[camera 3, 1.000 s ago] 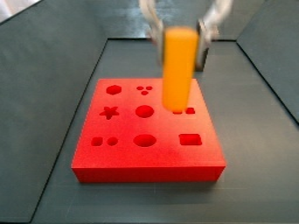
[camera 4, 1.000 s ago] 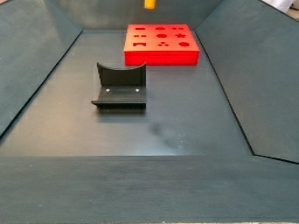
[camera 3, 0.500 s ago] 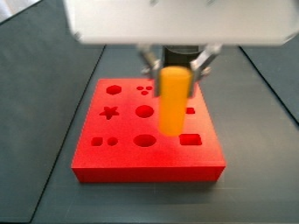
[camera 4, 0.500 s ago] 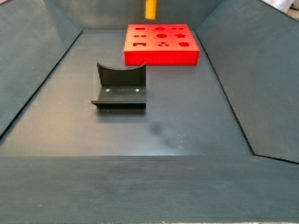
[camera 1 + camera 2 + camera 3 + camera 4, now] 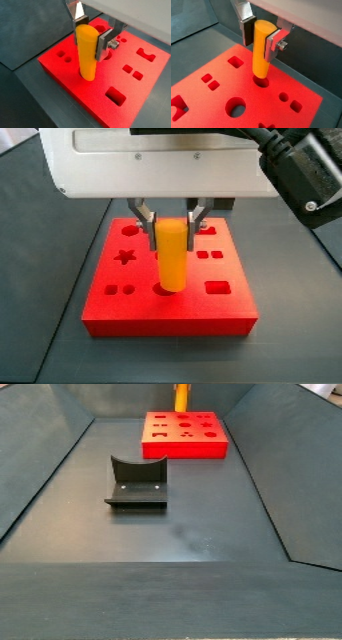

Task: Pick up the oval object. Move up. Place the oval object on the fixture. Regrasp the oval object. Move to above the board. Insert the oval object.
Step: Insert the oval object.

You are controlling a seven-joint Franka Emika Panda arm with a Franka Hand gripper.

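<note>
The oval object [image 5: 171, 253], a yellow-orange peg, hangs upright over the red board [image 5: 174, 313]. My gripper [image 5: 168, 226] is shut on the peg's upper part, with a silver finger pressed on each side of it in both wrist views: gripper [image 5: 91, 34], gripper [image 5: 260, 37]. The oval object [image 5: 261, 50] has its lower end at the mouth of a cut-out near the board's [image 5: 258, 100] edge; how deep it sits I cannot tell. In a side view only the oval object [image 5: 182, 396] shows above the board [image 5: 185, 452], and the dark fixture [image 5: 136, 482] stands bare nearer the camera.
The board [image 5: 73, 87] carries several other cut-outs, among them a star [image 5: 126, 256] and a square [image 5: 218, 286]. Sloping dark bin walls [image 5: 47, 474] close in the floor on both sides. The camera housing [image 5: 160, 163] hangs low over the board.
The gripper has come down with the peg. The peg's lower end, well above the board a second ago, now meets a cut-out in its surface. The fixture has not moved.
</note>
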